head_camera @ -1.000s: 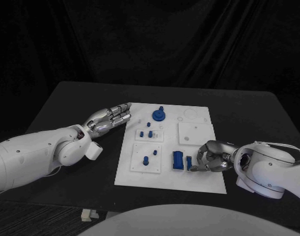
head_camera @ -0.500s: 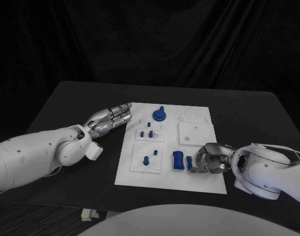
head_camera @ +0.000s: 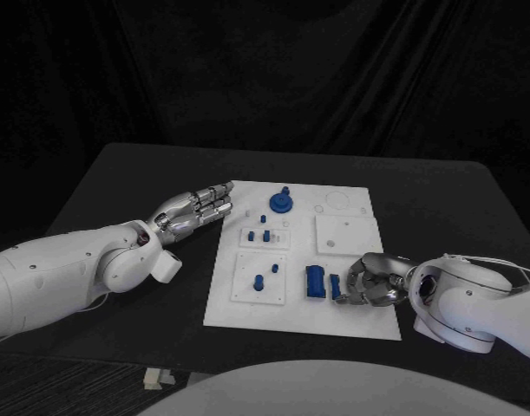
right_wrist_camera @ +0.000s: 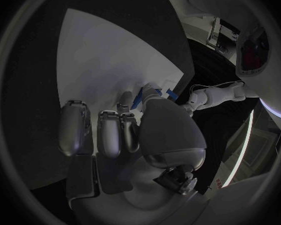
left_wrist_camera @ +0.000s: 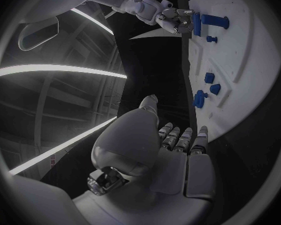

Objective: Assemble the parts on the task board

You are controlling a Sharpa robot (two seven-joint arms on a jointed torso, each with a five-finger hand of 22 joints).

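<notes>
The narrow blue part [head_camera: 335,287] stands near the task board [head_camera: 352,208]'s near edge, about five o'clock from its centre, just right of a thicker blue block [head_camera: 315,282]. The right hand [head_camera: 371,282] has its fingers curled on it, seemingly to seat it. At nine o'clock, the left hand [head_camera: 193,210] hovers empty over the counter [head_camera: 114,186], fingers straight, likely waiting.

Light: dim, black backdrop | Brightest: task board [head_camera: 300,260], pale against what you see beside the right hand [head_camera: 371,282] | Wrist views: fisheye bending, dark rim | Glare: bright streaks behind left hand [left_wrist_camera: 172,150]
</notes>
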